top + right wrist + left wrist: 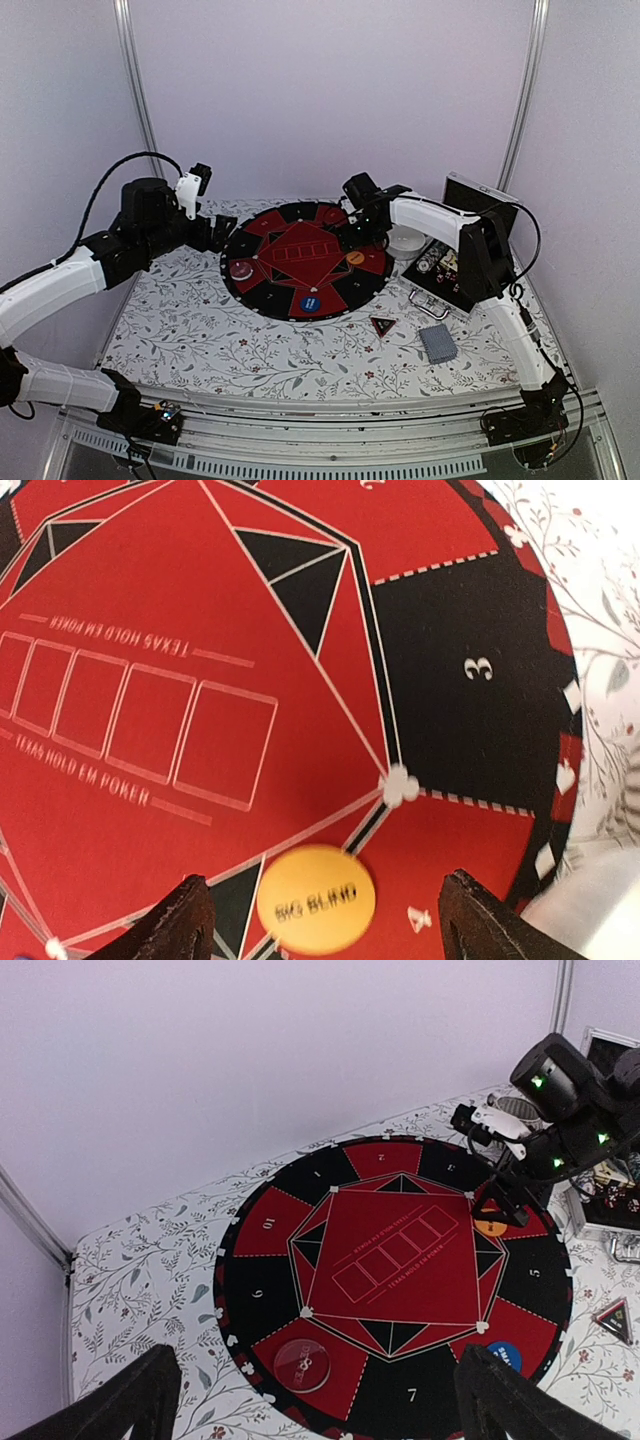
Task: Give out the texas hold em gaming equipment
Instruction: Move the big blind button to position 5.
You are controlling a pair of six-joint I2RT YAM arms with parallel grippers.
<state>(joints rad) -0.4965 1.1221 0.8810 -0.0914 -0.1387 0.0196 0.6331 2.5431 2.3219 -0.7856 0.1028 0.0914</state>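
Hovering above the right part of the round red-and-black printed poker mat, the right gripper has its two black fingers spread wide with nothing between them. Directly below the gap lies a small orange disc printed BIG BLIND, flat on a red segment of the mat beside the number 4. The fingers flank it from above, and whether they touch it cannot be told. The mat sits in the middle of the bench, a little toward the far edge.

The left gripper hangs over the mat's left rim, its dark fingers likewise far apart and empty. Just ahead of it a clear red disc rests on a red segment at the mat's left side. A small blue disc lies on the part of the mat closest to the near edge.

Off the mat, toward the near right corner, a black-red triangular marker lies on the floral tablecloth. A stack of playing cards with grey-blue backs lies just beside it, nearer the right edge. Along the right edge stands an open silver-edged black case holding small striped-edge poker chips, with a white bowl between the case and the mat.
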